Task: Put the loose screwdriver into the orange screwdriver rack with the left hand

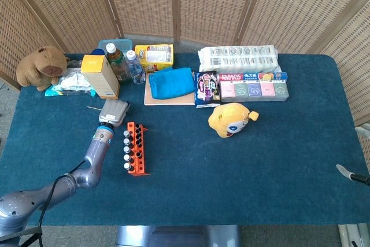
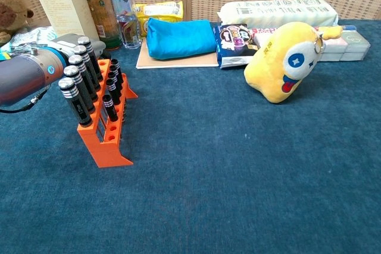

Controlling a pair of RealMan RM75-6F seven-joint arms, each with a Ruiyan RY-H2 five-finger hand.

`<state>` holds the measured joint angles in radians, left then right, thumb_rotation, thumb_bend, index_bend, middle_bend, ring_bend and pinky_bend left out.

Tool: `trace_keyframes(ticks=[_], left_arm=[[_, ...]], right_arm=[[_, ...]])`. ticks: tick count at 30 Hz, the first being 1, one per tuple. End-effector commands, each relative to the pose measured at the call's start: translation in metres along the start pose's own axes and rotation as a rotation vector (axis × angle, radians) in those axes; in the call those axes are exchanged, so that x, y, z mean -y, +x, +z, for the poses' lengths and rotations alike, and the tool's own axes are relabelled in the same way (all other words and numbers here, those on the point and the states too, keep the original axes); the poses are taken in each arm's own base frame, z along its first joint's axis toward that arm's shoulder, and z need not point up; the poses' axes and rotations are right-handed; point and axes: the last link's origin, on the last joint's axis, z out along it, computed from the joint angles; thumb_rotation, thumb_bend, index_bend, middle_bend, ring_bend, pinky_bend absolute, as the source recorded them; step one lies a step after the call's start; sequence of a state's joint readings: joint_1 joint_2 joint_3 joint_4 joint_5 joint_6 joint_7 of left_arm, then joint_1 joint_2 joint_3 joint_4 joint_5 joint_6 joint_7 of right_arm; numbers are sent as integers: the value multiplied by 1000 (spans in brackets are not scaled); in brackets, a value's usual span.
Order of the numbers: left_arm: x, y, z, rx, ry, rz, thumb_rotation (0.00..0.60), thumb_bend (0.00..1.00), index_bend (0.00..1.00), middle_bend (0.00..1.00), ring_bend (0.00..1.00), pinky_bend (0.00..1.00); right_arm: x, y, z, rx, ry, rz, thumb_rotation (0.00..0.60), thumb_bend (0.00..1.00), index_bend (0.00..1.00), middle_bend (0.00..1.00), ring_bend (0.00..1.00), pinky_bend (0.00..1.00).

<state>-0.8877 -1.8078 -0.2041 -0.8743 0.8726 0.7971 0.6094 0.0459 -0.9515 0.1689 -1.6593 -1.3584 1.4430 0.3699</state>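
Note:
The orange screwdriver rack (image 1: 137,150) stands on the blue cloth left of centre, with several black-handled, silver-capped screwdrivers upright in it; it also shows in the chest view (image 2: 108,137). My left hand (image 1: 113,111) rests on the table just behind the rack's far end, fingers curled in. A thin metal shaft (image 1: 93,108) pokes out from its left side: the loose screwdriver, held in the fist with its handle hidden. In the chest view the left hand (image 2: 64,42) is mostly hidden behind the rack's handles. Only a grey sliver of my right hand (image 1: 352,173) shows at the right edge.
Behind the left hand stand a yellow carton (image 1: 100,76), two bottles (image 1: 118,62) and a capybara plush (image 1: 40,67). A blue pouch on a board (image 1: 171,83), snack packs (image 1: 252,85) and a yellow plush toy (image 1: 231,119) lie to the right of the rack.

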Motion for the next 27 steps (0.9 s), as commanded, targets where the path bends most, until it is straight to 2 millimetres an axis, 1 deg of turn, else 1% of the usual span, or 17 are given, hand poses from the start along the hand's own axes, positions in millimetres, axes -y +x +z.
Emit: trace_keyframes(ticks=[1, 5, 12, 17, 23, 27], left_arm=[[0, -1, 0, 0, 1, 4, 600, 330, 506, 1000, 1000, 1000], [-1, -1, 0, -2, 2, 9, 600, 334, 537, 1000, 1000, 1000], [0, 2, -1, -12, 3, 0, 600, 339, 539, 1000, 1000, 1000], [9, 25, -10, -70, 4, -53, 600, 338, 539, 1000, 1000, 1000], [23, 51, -30, -115, -8, -123, 600, 339, 540, 1000, 1000, 1000], [34, 67, -45, -142, -16, -176, 600, 339, 560, 1000, 1000, 1000]], right_arm=[[0, 0, 0, 0, 0, 2, 600, 43, 175, 114, 80, 177], [0, 1, 0, -1, 1, 2, 600, 42, 175, 113, 80, 178], [0, 1, -1, -2, 3, 4, 600, 43, 175, 114, 79, 178], [1, 1, -1, 2, 7, 6, 600, 43, 175, 114, 80, 178], [2, 0, -2, 6, 8, 5, 600, 43, 175, 114, 79, 179], [2, -1, -1, 9, 7, 2, 600, 43, 175, 114, 79, 180]])
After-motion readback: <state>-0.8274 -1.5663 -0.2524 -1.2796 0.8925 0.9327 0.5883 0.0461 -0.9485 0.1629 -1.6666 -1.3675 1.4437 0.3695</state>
